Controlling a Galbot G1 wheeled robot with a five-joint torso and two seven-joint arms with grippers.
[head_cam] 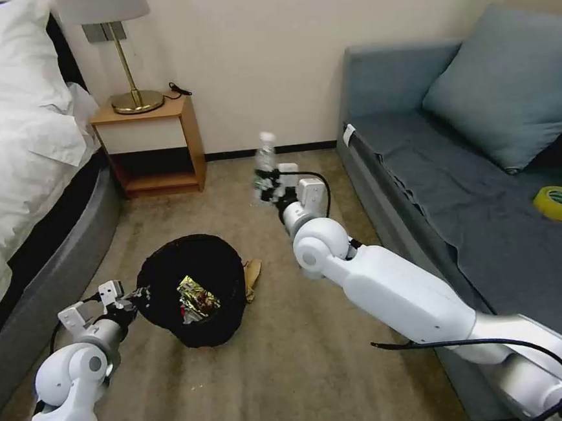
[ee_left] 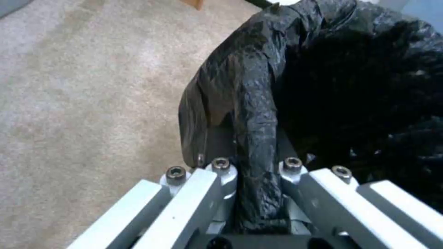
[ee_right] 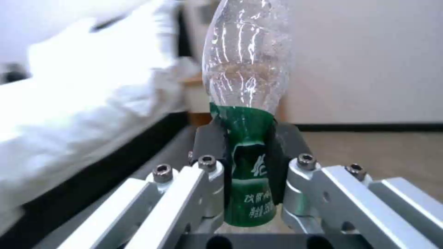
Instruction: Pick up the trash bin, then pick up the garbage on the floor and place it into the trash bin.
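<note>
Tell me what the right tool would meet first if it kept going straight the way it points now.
The right tool, shut on the bottle, points toward the far wall. The way looks free until that wall, though depth is hard to judge.

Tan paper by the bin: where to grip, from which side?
Take the paper by its free edge, from above on the sofa side: it lies low on the carpet, its other edge hidden by the bin. Probably the right tool, once rid of the bottle; the left tool holds the bin's rim.
</note>
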